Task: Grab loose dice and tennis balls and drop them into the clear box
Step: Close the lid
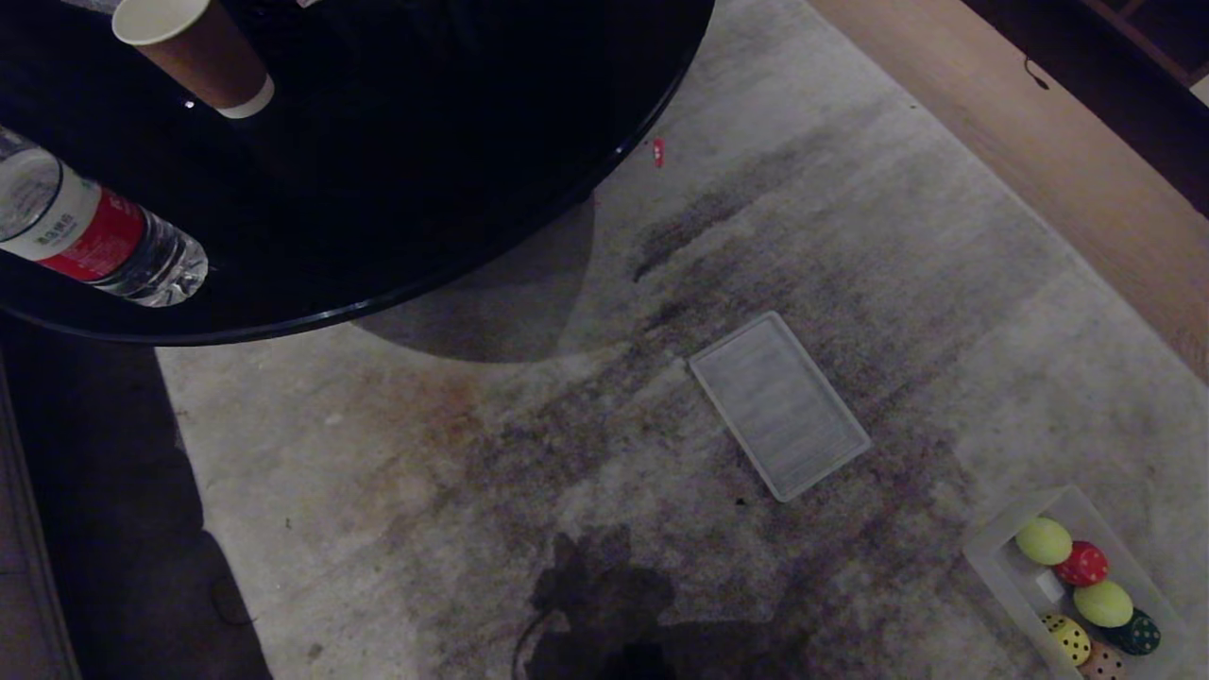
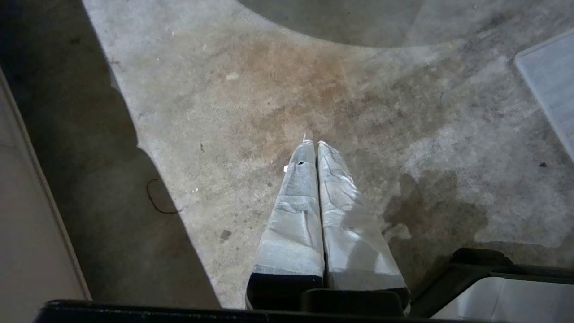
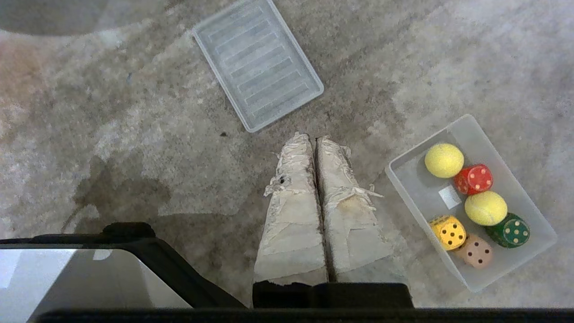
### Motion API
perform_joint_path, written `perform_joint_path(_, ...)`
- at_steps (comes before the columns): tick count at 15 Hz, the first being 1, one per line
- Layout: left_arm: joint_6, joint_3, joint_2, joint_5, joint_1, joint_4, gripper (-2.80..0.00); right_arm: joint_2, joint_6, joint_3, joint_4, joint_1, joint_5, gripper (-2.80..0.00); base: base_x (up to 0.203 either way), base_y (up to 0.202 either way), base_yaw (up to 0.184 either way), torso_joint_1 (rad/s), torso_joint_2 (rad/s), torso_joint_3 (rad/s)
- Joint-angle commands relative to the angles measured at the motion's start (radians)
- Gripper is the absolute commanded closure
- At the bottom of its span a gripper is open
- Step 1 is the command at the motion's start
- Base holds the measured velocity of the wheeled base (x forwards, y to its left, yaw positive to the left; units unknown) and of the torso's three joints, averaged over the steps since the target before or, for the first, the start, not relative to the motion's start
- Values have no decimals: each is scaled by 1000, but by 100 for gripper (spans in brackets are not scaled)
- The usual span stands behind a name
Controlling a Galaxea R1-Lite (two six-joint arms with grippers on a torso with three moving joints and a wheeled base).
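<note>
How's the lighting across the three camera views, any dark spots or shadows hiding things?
Head view: dim; the black round table is nearly featureless, and a dark shadow lies on the rug at the bottom edge. Left wrist view: a deep shadow covers the floor beside the shut left gripper. Right wrist view: brightest; the dice and tennis balls in the clear box show clearly.

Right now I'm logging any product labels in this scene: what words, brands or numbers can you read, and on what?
Bottle: red and white label with white characters, too blurred to read.
Paper cup: no print visible.
Dice: dots only, no numerals.
Box: a blank white sticker inside.
Nothing is legible.
</note>
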Motion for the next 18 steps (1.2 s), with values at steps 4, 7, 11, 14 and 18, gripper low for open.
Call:
perform_joint_path(4,-1,2,2,1,0,0,0,1,0,0,-1,-1,0,0,0,0,0,2,3,-175)
perform_joint_path(7,-1,2,2,1,0,0,0,1,1,0,-1,0,0,0,0,0,0,4,0,-196)
perform_joint_path(11,-1,2,2,1,0,0,0,1,-1,0,-1,0,0,0,0,0,0,2,1,-201)
perform_joint_path(14,-1,2,2,1,0,0,0,1,1,0,-1,0,0,0,0,0,0,1,1,-199)
perform_joint_path(18,-1,2,2,1,0,-1,0,1,-2,0,-1,0,0,0,0,0,0,1,5,-203)
